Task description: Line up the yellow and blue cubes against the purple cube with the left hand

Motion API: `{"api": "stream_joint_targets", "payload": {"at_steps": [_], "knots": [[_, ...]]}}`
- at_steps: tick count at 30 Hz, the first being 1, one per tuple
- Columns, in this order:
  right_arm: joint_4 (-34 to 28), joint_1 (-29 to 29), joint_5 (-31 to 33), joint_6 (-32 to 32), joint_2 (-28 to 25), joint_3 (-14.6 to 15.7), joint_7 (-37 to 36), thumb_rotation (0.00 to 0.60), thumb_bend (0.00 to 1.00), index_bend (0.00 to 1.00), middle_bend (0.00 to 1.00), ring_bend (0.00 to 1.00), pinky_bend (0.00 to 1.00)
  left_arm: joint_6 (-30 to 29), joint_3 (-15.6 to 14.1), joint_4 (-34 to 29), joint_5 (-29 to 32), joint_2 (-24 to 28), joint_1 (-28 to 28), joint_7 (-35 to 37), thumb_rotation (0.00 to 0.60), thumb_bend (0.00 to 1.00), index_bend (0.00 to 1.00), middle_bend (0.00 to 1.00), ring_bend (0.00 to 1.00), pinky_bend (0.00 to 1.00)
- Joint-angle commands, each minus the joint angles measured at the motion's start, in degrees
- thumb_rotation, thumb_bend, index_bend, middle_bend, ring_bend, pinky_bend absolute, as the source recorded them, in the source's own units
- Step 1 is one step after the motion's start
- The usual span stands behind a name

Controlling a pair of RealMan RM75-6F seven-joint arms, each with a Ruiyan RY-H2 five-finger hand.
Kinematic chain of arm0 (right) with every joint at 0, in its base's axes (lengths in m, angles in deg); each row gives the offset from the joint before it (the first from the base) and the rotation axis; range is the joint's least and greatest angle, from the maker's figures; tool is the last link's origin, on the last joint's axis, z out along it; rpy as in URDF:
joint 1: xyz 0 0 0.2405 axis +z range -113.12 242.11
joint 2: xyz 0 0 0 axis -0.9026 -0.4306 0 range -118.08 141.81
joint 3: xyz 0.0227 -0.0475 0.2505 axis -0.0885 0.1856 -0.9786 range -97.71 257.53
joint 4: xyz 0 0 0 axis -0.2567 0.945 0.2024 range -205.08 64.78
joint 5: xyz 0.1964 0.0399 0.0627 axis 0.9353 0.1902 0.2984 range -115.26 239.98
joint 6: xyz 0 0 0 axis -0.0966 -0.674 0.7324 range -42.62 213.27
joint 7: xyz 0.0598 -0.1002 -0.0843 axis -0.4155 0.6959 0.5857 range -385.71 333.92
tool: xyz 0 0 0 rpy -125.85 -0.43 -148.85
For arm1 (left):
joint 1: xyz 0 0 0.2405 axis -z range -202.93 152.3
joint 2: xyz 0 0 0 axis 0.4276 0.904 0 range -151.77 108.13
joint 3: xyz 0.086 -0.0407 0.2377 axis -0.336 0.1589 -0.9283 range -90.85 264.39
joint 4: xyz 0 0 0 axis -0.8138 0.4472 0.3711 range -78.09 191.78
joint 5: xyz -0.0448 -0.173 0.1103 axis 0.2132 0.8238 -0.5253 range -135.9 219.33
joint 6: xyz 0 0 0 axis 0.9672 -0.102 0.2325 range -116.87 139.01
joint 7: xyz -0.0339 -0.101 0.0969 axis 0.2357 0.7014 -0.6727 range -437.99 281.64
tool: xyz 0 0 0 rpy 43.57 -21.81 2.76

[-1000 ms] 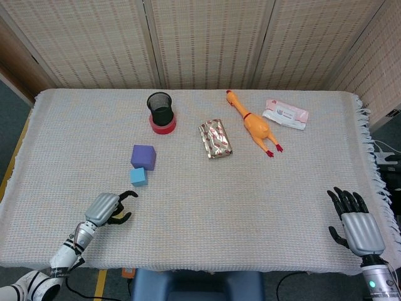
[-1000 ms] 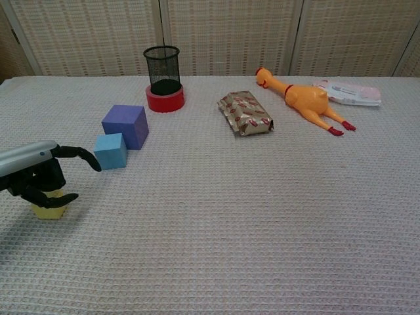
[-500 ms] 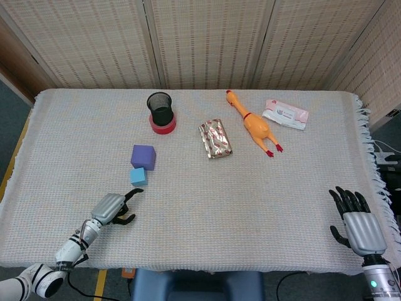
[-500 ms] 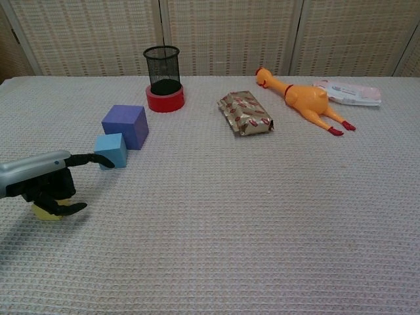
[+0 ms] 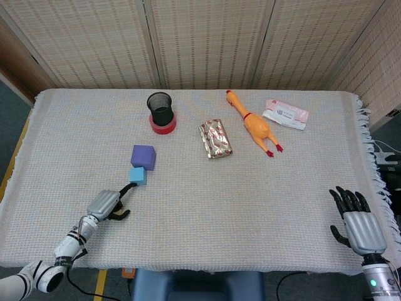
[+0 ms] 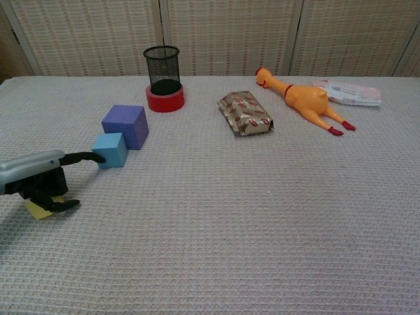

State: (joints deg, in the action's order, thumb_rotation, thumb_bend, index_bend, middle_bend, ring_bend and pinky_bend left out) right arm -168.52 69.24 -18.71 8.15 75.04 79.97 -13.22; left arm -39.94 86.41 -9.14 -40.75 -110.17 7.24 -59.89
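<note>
The left robot hand (image 6: 39,180) curls over the yellow cube (image 6: 39,209), apparently holding it, one finger touching the blue cube (image 6: 110,149) beside the purple cube (image 6: 125,126). Light, probably foam: grip opposite faces.

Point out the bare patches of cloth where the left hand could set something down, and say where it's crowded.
The widest bare stretch lies between the left hand and the right hand, in front of the foil packet. The cloth left of the purple cube is also bare. It is crowded around the blue cube, and along the back from the mesh cup to the rubber chicken.
</note>
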Motion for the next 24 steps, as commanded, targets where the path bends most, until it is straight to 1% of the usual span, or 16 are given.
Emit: {"api": "stream_joint_targets", "payload": {"at_steps": [1,24], "knots": [[0.04,0.06,0.11,0.17,0.03,0.01,0.09,0.6,0.1,0.0,0.0,0.0,0.0,0.0,0.17,0.12,0.16,-0.04,0.0,0.05,0.6,0.4,0.11,1.0,1.0,1.0],[0.14,0.06,0.61,0.12,0.0,-0.23,0.07,0.6,0.1,0.0,0.0,0.0,0.0,1.17,1.05,3.95,0.22,-2.12,1.19,2.57,0.6,0.4,0.09,1.0,1.0,1.0]]}}
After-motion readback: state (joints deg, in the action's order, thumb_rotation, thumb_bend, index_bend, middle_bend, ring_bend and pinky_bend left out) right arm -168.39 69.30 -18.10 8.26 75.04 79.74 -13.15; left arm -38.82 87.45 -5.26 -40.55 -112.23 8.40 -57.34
